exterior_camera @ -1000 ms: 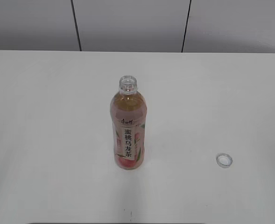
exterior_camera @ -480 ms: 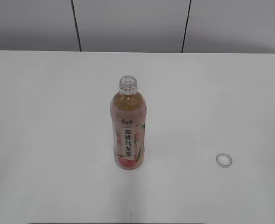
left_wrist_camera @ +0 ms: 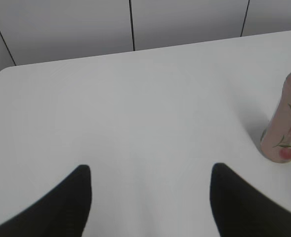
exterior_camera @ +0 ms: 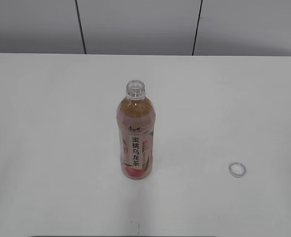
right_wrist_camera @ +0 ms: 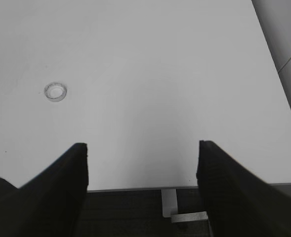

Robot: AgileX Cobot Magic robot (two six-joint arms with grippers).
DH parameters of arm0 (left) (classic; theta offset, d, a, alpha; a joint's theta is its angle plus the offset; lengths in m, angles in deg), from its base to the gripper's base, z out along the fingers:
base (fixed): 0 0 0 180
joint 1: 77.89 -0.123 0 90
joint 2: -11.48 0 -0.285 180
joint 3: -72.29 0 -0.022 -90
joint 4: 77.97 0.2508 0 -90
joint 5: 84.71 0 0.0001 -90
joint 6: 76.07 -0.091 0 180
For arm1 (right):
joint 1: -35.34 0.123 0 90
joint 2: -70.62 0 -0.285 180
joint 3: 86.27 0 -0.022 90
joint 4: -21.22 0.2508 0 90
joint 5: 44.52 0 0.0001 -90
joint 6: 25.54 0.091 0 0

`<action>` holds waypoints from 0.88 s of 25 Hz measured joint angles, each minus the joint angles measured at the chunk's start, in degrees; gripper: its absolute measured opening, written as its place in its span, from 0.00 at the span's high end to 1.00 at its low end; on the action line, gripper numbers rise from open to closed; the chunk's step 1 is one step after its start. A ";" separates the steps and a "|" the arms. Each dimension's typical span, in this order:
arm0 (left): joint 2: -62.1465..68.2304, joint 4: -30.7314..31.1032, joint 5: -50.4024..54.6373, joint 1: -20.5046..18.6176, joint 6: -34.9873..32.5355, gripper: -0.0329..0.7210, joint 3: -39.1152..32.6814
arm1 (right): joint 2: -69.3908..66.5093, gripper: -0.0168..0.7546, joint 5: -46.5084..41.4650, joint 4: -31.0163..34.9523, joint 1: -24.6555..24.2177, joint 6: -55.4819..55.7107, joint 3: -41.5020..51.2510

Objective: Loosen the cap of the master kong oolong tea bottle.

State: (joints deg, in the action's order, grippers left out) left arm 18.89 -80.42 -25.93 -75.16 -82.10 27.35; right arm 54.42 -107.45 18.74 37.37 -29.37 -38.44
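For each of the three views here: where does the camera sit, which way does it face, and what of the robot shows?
Exterior: raised in front, slanting down at the table, the uncapped bottle and the cap lying apart; no robot visible.
Left wrist: low over the table, facing the wall; open left gripper below, bottle at right edge.
Right wrist: above the table's edge, looking down; open right gripper, cap upper left.
Shared: bottle in exterior and left wrist; cap in exterior and right wrist.
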 joint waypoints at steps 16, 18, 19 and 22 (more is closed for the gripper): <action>0.00 -0.02 0.00 0.00 0.00 0.35 -0.05 | 8.86 0.30 0.06 -0.43 -0.11 0.00 0.00; 0.00 -0.02 0.00 0.00 0.00 0.35 -0.05 | 8.86 0.30 0.06 -0.54 -0.11 0.05 0.00; 0.00 -0.02 0.00 0.00 0.00 0.35 -0.05 | 8.86 0.30 0.06 -0.58 -0.11 0.05 0.00; 0.00 -0.02 0.00 0.00 0.00 0.35 -0.05 | 8.86 0.30 0.06 -0.60 -0.11 0.05 0.00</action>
State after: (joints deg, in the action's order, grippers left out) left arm 18.89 -80.44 -25.93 -75.16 -82.10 27.29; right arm 63.29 -107.39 18.14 37.26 -29.32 -38.44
